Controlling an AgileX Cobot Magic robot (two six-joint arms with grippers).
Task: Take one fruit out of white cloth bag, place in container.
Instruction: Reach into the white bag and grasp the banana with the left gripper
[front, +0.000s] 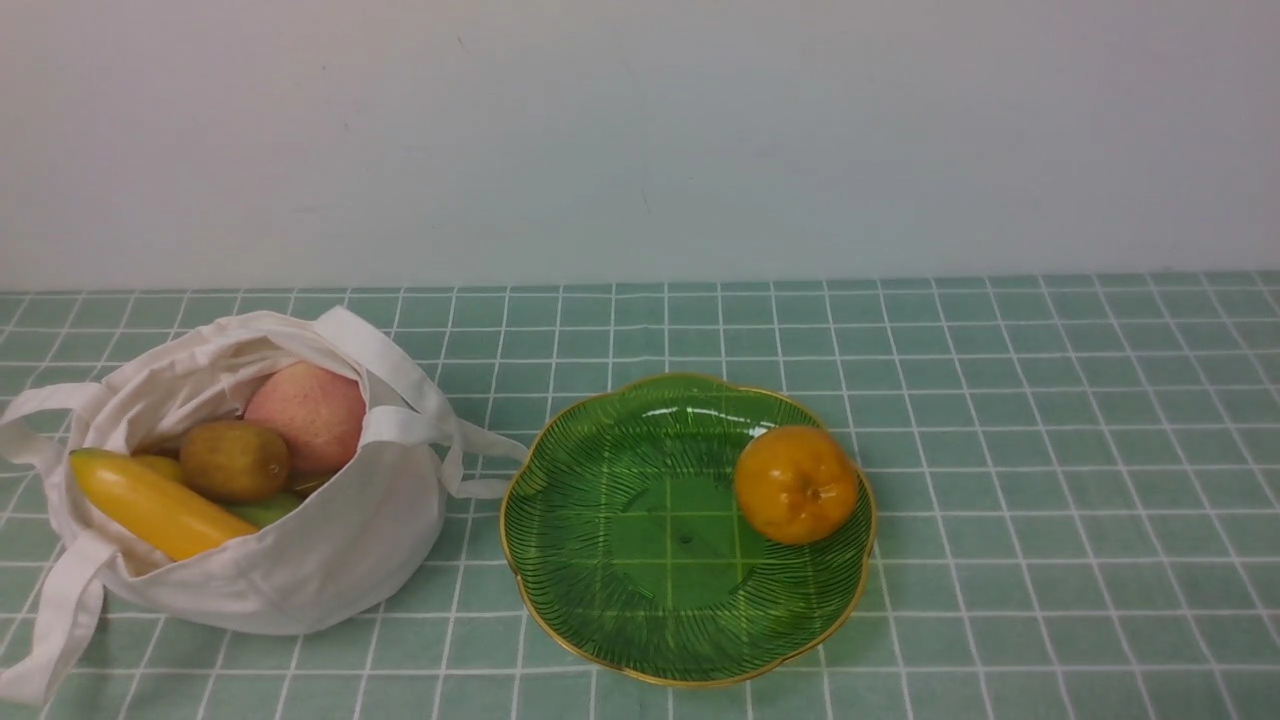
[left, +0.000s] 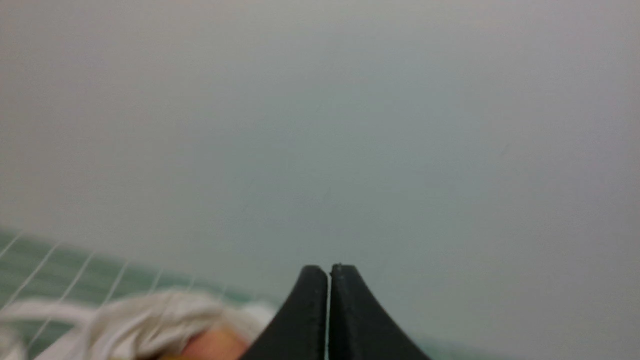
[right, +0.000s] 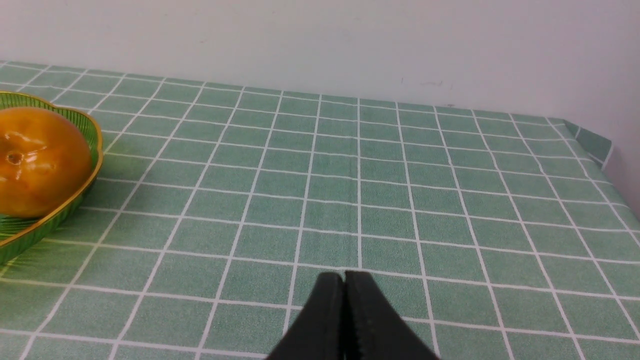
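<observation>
Banana (front: 160, 505) lay in the white cloth bag (front: 330, 560) by the counter's left edge! Both my end effectors, left (left: 328, 267) and right (right: 344, 274), were pinched narrow, holding nothing; the green dish (front: 640, 600) cradled an orange (front: 797, 485).

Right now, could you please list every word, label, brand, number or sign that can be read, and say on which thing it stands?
There is no text to read in these pictures.
White cloth bag: no word or label shows.
Green dish: only fine ribbed lines, no letters or numbers.
Orange fruit and banana: no sticker or print shows.
</observation>
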